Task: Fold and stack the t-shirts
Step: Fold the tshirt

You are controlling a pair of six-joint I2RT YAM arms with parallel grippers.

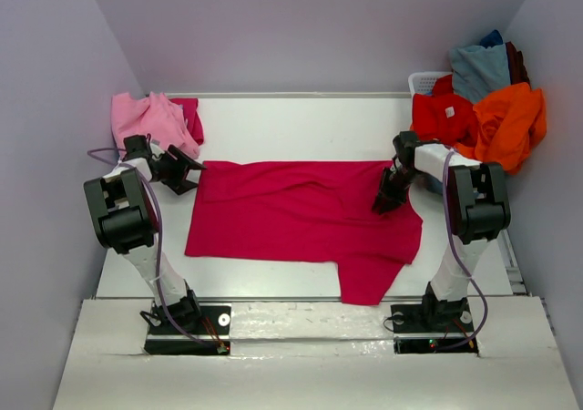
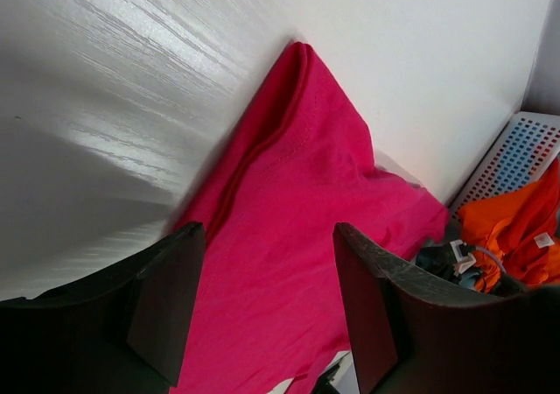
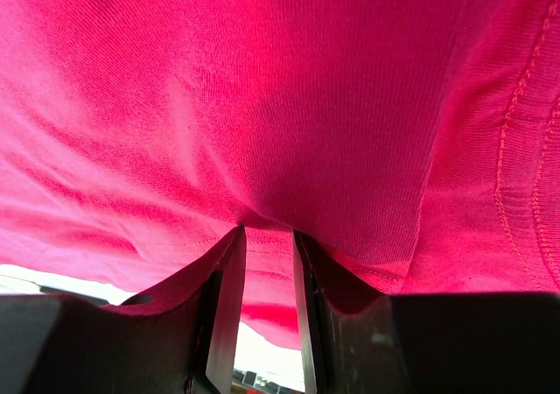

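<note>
Top external: crimson-magenta t-shirt (image 1: 301,219) spread flat mid-frame on white table (image 1: 291,123), one sleeve pointing toward lower centre. Left gripper (image 1: 187,169) at shirt's upper-left corner — jaws wide apart, nothing held; left wrist view shows cloth lying beyond fingers (image 2: 166,306), ungripped. Right gripper (image 1: 390,196) on shirt's right part — fingers nearly together, pinching fold of fabric, seen close in right wrist view. Light pink t-shirt (image 1: 150,118) crumpled upper left. Orange t-shirt (image 1: 510,123), red t-shirt (image 1: 442,117), grey-blue t-shirt (image 1: 478,68) heaped on basket (image 1: 421,82), upper right.
</note>
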